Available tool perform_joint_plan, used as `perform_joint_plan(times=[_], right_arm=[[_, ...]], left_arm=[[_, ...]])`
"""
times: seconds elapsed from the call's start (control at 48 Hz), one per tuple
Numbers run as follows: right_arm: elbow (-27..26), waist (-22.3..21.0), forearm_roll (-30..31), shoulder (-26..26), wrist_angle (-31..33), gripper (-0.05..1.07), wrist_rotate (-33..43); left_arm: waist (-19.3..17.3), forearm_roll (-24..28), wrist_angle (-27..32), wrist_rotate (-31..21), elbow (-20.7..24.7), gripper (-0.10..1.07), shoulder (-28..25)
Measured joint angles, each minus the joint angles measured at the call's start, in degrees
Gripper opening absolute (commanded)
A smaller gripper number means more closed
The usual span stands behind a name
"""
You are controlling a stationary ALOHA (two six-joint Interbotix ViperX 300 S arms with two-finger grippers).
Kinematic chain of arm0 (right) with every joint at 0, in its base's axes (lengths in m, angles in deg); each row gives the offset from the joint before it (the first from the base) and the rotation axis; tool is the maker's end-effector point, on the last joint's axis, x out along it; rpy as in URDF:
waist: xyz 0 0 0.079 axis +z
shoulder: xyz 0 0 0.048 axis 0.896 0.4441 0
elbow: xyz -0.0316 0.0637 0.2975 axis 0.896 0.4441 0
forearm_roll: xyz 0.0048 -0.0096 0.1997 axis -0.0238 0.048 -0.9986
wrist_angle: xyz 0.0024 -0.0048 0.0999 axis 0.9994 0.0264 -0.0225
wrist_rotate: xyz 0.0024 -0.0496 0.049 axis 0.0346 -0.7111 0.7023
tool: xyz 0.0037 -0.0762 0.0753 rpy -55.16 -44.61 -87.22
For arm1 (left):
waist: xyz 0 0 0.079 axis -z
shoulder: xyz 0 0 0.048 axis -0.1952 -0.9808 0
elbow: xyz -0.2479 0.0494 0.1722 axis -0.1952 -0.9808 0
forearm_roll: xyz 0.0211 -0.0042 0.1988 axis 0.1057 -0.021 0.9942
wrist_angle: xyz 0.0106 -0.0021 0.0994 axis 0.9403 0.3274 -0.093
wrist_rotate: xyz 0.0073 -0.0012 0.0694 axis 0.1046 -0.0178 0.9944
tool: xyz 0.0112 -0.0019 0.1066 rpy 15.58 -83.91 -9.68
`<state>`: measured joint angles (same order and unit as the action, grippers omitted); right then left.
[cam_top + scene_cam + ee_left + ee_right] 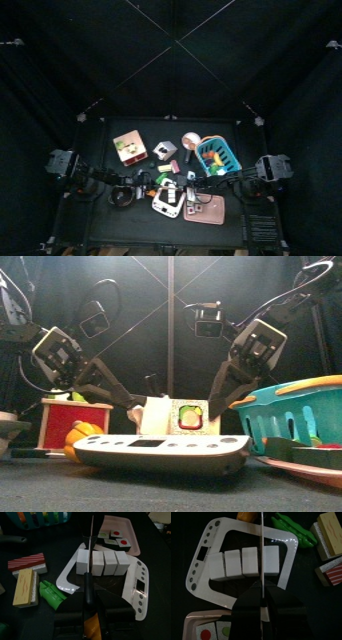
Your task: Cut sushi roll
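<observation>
Judged as the cutting step itself: black-handled thin-bladed knife (87, 582) clamped narrow in left gripper (90, 619), blade lined up over white four-block sushi roll (103, 563) at the seam after one end block. Couldn't tell whether the edge was touching the roll or just above it.

Found the roll lying across the white toy cooktop, near-centre of the table between both arms.

Saw right gripper (261, 612) over the same cooktop, with a thin dark line running from it across that same seam. Its jaws were nearly closed, holding the knife blade too.

Next move, as judged: straight press down through the seam, blade kept square to the roll, no sideways drag.

Clearances:
- pink plastic tray (130, 532) with cut pieces just beside the cooktop, right side
- green toy vegetable (50, 594) touching or nearly touching the cooktop's left rim
- tan wooden block (25, 587) just beyond that
- little room sideways, plenty upward
</observation>
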<state>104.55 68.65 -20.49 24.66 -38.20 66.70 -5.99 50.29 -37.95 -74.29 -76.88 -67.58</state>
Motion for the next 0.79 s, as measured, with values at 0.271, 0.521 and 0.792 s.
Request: perform_joint_plan(times=[0.271,0.521,0.792], right_arm=[[0.0,-0.62,0.26,-0.09,0.18,0.41,0.0],[0.09,-1.32,1.05,-0.62,0.44,0.41,-0.09],[0.18,-1.41,2.55,-3.69,0.7,0.41,-0.09]], left_arm=[[-1.32,0.09,0.09,1.23,0.53,0.39,0.09],[-2.2,0.09,0.09,3.87,1.14,0.39,0.0],[-2.29,0.26,0.09,3.96,1.23,0.39,1.85]])
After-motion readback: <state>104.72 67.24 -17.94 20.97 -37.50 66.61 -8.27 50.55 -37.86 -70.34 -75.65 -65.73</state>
